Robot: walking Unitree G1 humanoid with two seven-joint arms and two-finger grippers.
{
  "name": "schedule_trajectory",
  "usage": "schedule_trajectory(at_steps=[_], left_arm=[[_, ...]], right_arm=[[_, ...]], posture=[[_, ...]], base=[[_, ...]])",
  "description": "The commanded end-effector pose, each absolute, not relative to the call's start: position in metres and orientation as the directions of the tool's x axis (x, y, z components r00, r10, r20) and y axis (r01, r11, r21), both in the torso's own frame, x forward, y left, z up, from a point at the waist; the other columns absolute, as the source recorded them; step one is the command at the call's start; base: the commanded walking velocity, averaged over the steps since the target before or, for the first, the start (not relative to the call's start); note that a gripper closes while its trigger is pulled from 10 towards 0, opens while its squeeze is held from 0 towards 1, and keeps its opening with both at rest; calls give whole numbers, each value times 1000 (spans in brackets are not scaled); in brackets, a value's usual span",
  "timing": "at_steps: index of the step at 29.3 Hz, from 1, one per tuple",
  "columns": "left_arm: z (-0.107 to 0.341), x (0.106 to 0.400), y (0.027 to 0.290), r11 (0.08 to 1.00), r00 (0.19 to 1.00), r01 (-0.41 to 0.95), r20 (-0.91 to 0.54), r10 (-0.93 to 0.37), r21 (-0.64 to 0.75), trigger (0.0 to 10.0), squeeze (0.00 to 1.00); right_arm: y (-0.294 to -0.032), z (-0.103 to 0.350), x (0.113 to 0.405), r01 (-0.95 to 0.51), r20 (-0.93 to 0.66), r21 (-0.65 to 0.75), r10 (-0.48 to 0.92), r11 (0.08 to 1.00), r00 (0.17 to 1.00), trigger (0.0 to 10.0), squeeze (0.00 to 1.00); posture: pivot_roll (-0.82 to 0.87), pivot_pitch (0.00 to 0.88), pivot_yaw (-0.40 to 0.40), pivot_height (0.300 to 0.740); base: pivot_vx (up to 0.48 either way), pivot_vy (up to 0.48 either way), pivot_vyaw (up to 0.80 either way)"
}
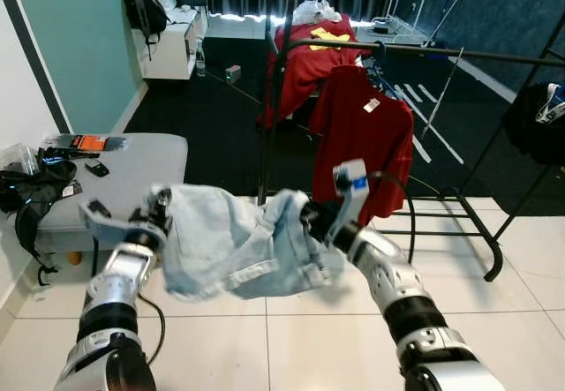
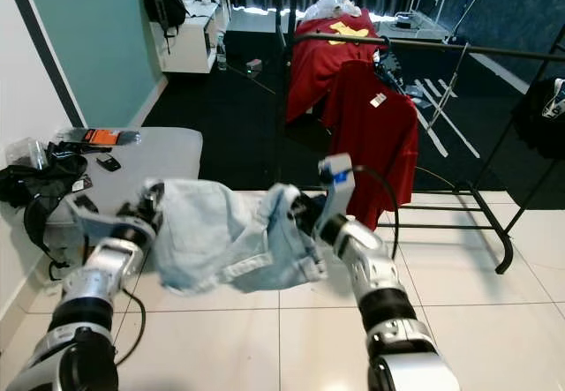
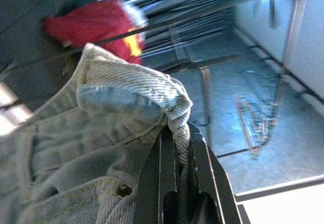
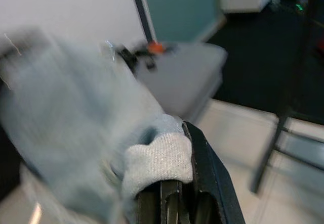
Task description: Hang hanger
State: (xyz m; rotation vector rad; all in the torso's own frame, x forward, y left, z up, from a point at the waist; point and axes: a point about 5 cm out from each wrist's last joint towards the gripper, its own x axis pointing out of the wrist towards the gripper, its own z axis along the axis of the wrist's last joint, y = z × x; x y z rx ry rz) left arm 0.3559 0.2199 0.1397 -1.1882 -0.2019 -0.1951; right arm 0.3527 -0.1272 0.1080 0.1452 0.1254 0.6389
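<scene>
A pair of pale blue denim shorts (image 1: pixel 234 245) hangs stretched between my two grippers at waist height above the tiled floor. My left gripper (image 1: pixel 161 207) is shut on its left edge; in the left wrist view the denim (image 3: pixel 136 113) is pinched between the black fingers (image 3: pixel 167 178). On the shorts' right side my right gripper (image 1: pixel 305 219) is shut on a fold of the fabric (image 4: pixel 159 161). Ahead stands a black clothes rail (image 1: pixel 441 53) with a red shirt (image 1: pixel 366 135) hanging from it. No hanger can be made out in the shorts.
A grey low table (image 1: pixel 141 166) with small items and a black bag (image 1: pixel 26 188) stands at the left. The rail's base frame (image 1: pixel 459 223) lies on the tiles to the right. More red clothing (image 1: pixel 305 60) hangs behind, and a white shelf (image 1: pixel 172 42) stands by the teal wall.
</scene>
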Motion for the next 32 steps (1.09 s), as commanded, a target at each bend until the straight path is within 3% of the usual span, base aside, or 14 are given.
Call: schedule_trajectory(at_steps=[1, 7, 11, 12, 13, 14, 18, 19, 20, 23, 24, 30, 31, 32], left_arm=[[161, 358, 207, 368, 915, 403, 383, -129, -838, 0, 0], [179, 354, 191, 375, 850, 527, 474, -230, -763, 0, 0], [188, 352, 185, 366, 820, 572, 504, -272, -734, 0, 0], [190, 351, 183, 361, 809, 587, 513, -287, -724, 0, 0], [190, 351, 183, 361, 809, 587, 513, -287, -724, 0, 0], [194, 350, 180, 360, 793, 608, 521, -316, -708, 0, 0], [195, 350, 179, 360, 789, 613, 521, -324, -704, 0, 0], [195, 351, 176, 372, 783, 620, 516, -349, -690, 0, 0], [195, 351, 175, 380, 777, 627, 513, -364, -680, 0, 0], [195, 351, 174, 384, 773, 631, 511, -374, -674, 0, 0], [196, 351, 174, 390, 771, 634, 510, -381, -667, 0, 0], [198, 354, 175, 409, 779, 625, 500, -379, -665, 0, 0], [199, 354, 175, 412, 782, 622, 497, -377, -666, 0, 0], [199, 354, 175, 412, 782, 622, 497, -377, -666, 0, 0]], right_arm=[[-133, 92, 347, -544, -129, 142, 561, 827, 818, 0, 0], [-138, 78, 340, -484, -172, 138, 502, 864, 848, 0, 0], [-139, 76, 339, -462, -173, 144, 482, 875, 859, 510, 0], [-139, 76, 339, -457, -170, 148, 478, 877, 862, 4471, 1000], [-139, 76, 339, -457, -170, 148, 478, 877, 862, 4471, 1000], [-134, 77, 339, -476, -148, 173, 501, 862, 853, 10000, 1000], [-132, 78, 338, -488, -140, 177, 512, 855, 847, 10000, 1000], [-130, 72, 334, -532, -173, 132, 548, 836, 818, 10000, 235], [-130, 67, 330, -563, -209, 99, 570, 820, 794, 10000, 0], [-131, 63, 327, -582, -234, 80, 583, 809, 778, 10000, 0], [-133, 58, 322, -607, -258, 89, 607, 789, 751, 10000, 1000], [-136, 45, 311, -634, -314, 99, 628, 767, 712, 10000, 1000], [-136, 40, 308, -636, -344, 88, 623, 766, 703, 10000, 0], [-136, 40, 308, -636, -344, 88, 623, 766, 703, 10000, 0]], posture=[[-21, 25, -53, 740], [-19, 24, -51, 740], [-19, 24, -51, 740], [-25, 21, -47, 740], [-25, 21, -47, 740], [-28, 23, -50, 740], [-28, 23, -50, 740], [-27, 20, -48, 740], [-27, 18, -47, 740], [-27, 18, -47, 740], [-28, 19, -44, 740], [-35, 17, -37, 740], [-35, 17, -37, 740], [-35, 17, -37, 740]], base=[[0, 0, 0], [0, 0, 0], [0, 0, 0], [0, 0, 0], [0, 0, 0], [0, 0, 0], [0, 0, 0], [0, 0, 0], [0, 0, 0], [0, 0, 0], [0, 0, 0], [0, 0, 0], [0, 0, 0], [0, 0, 0]])
